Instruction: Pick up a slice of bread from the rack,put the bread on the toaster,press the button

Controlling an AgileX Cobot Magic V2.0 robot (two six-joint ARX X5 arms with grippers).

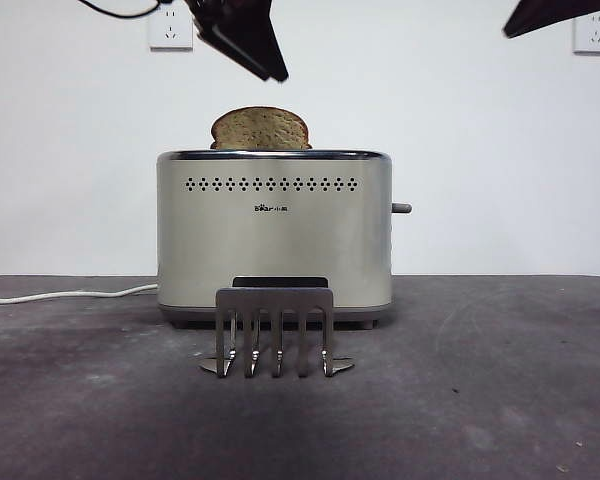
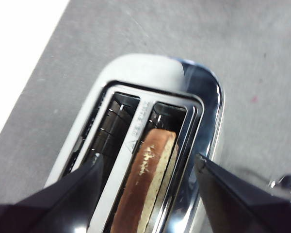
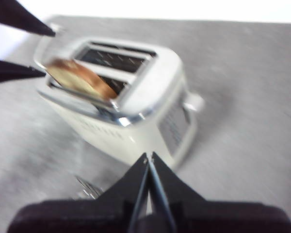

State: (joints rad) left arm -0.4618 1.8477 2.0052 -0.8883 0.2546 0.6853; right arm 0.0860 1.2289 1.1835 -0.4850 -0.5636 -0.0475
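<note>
With the slice of bread (image 1: 260, 128) standing in the toaster (image 1: 274, 230) slot, released beneath the spread-jawed left gripper (image 2: 148, 167), the button (image 3: 193, 102) lies ahead of and seemingly below the clenched right gripper (image 3: 148, 157), the nearer one.

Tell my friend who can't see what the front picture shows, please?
A slice of bread pokes out of a cream toaster, with the left gripper open just above it. A small empty metal rack stands in front.

Grey table (image 1: 500, 400): toaster (image 1: 274, 240), rack (image 1: 276, 330) (cord (image 1: 65, 294) too)
</note>
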